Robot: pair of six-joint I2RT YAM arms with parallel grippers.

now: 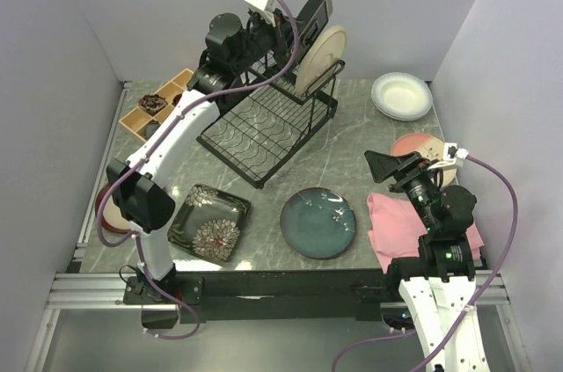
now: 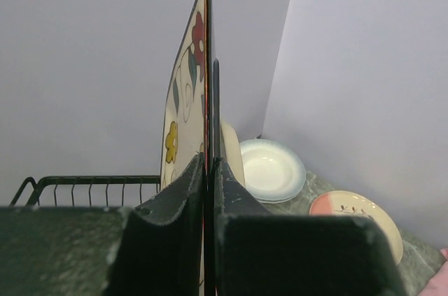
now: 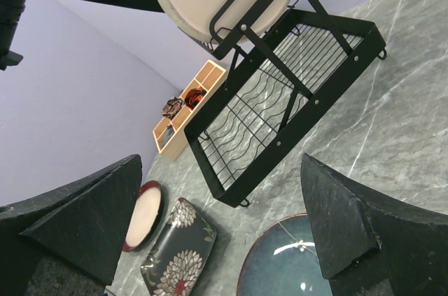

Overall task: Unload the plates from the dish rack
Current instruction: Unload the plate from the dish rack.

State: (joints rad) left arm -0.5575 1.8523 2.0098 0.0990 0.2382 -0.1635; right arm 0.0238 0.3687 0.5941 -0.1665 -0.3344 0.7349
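The black wire dish rack [image 1: 264, 130] stands at the back middle of the table. A cream square plate with coloured flowers [image 2: 185, 93] stands on edge at its upper frame, and my left gripper [image 2: 208, 164] is shut on that plate's rim. In the top view this plate [image 1: 315, 7] looks dark and edge-on, with the left gripper [image 1: 283, 33] beside it. A round cream plate [image 1: 321, 57] leans in the slots just to the right of it. My right gripper [image 1: 409, 163] hangs open and empty over the right side of the table, to the right of the teal plate [image 3: 287, 268].
On the table lie a black flowered square plate [image 1: 209, 222], the teal plate [image 1: 318, 222], white plates [image 1: 402, 95], a pink plate [image 1: 420, 145] and a brown-rimmed plate [image 3: 143, 215]. A pink cloth [image 1: 391, 222] is front right. A wooden tray [image 1: 158, 108] is back left.
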